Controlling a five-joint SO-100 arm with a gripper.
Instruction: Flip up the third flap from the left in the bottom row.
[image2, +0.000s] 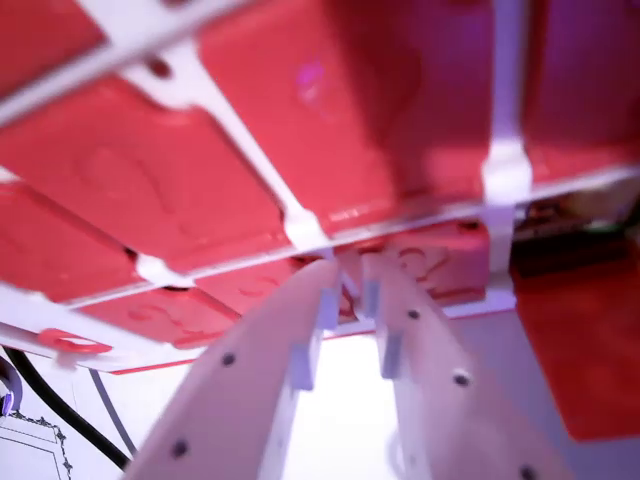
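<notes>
Gripper (350, 300): two pale, whitish-lilac plastic fingers rising from the bottom of the frame toward centre. Left finger (240, 390) broad and flat-faced, right finger (435, 385) about as broad. Small dark round screws dot both faces. Stepped, notched inner edges. Image blurred.

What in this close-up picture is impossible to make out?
- Wrist view: raised marks on the red flaps are blurred.
- The board's full extent, so which row this is: cut off by the edges.
- The flap edge at the tool tips: hidden behind them, contact unclear.
</notes>
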